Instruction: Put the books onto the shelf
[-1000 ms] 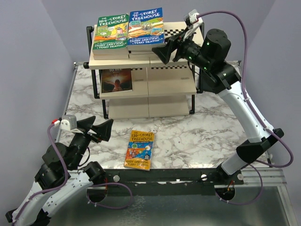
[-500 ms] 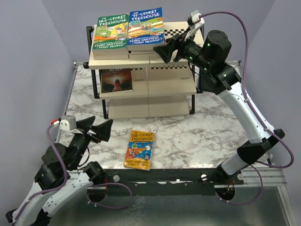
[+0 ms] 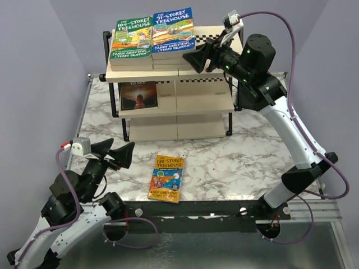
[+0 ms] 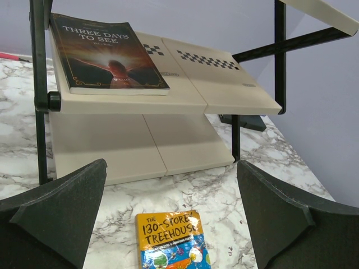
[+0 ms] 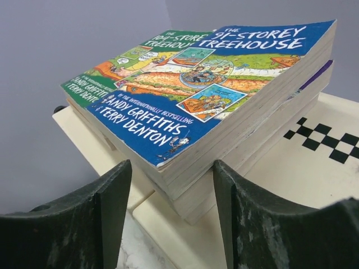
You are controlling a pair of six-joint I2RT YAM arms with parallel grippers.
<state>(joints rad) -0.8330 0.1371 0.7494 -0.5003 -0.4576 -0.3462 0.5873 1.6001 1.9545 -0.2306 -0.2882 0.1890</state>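
Note:
The shelf (image 3: 202, 106) stands at the back of the marble table. On its top board lie a green book (image 3: 132, 37) and a blue book (image 3: 173, 31), each on a stack. My right gripper (image 3: 198, 58) is at the blue stack's near right corner. In the right wrist view its jaws (image 5: 171, 179) stand apart on either side of that corner of the blue book (image 5: 224, 73), with a gap on the left only. A dark book (image 3: 139, 95) lies on the middle board. An orange book (image 3: 166, 178) lies flat on the table. My left gripper (image 3: 120, 152) hovers open to its left, with the orange book (image 4: 171, 238) ahead of it.
Black frame posts (image 4: 39, 95) run up the shelf's corners. The right half of the middle board (image 4: 224, 84) and the bottom board (image 3: 202, 126) are bare. A raised rail (image 3: 224, 210) edges the table at the front. Grey walls close in behind and at the sides.
The right gripper's jaws have narrowed around the blue stack's corner, and the blue book has shifted slightly towards the back. The left arm and the orange book have not moved.

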